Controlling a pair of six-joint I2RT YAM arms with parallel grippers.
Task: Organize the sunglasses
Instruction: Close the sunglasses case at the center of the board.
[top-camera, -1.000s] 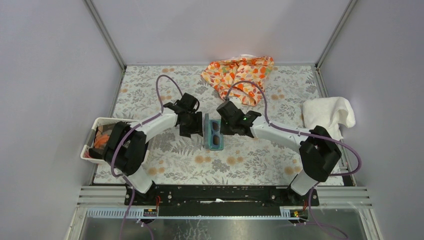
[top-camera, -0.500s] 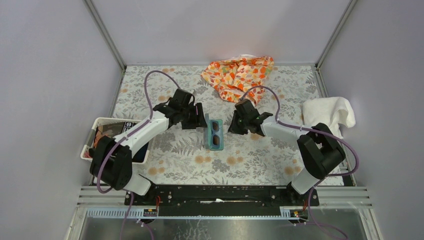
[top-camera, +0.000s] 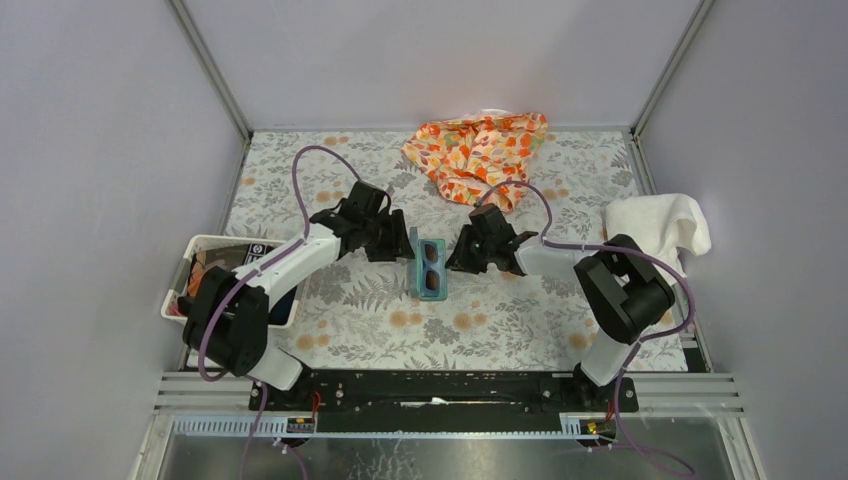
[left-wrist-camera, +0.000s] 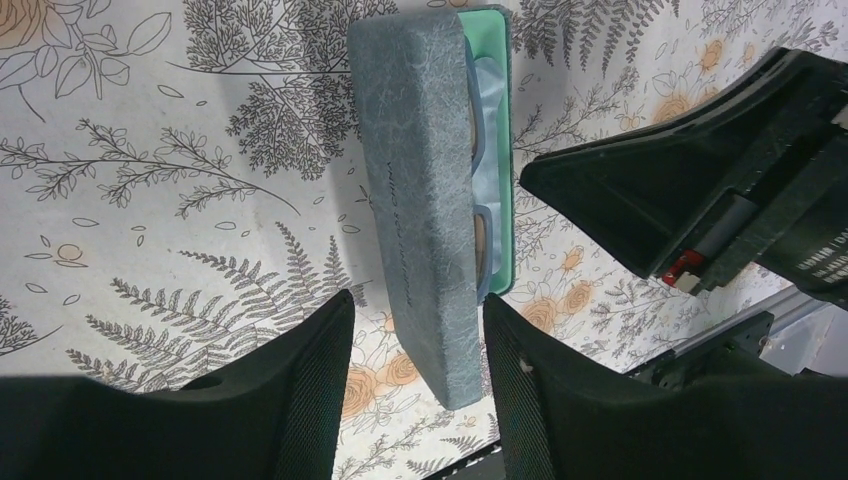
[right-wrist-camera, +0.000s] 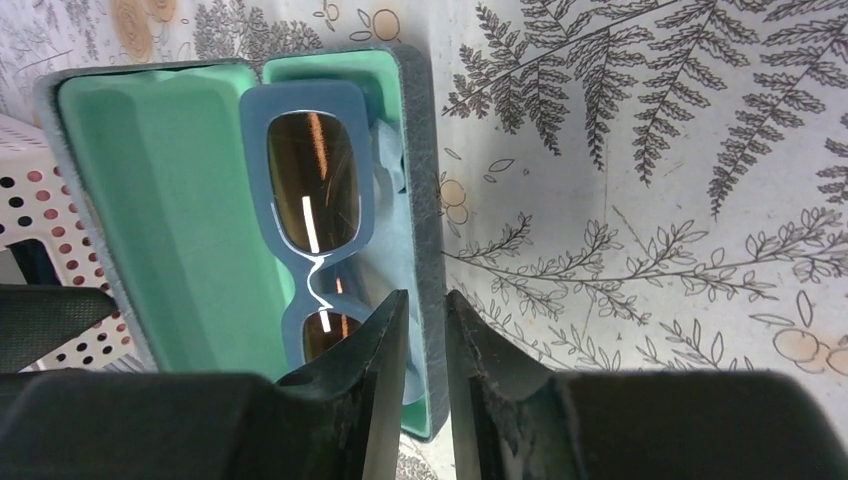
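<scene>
blue plastic sunglasses (right-wrist-camera: 305, 200) in the case (right-wrist-camera: 150, 200), likely light, stiff; grip the bridge. left gripper (left-wrist-camera: 418, 310) spread astride the lid (left-wrist-camera: 420, 180); right gripper (right-wrist-camera: 425, 300) narrowly astride the wall (right-wrist-camera: 425, 150), pinch unclear.

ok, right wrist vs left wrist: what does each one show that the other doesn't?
Right wrist only: the lid interior with its teal lining, the sunglasses lenses face-on, the right gripper flanking the case wall. Left wrist only: the grey outside of the lid, the left gripper straddling its end. Both: case, a bit of blue frame, floral tablecloth.
</scene>
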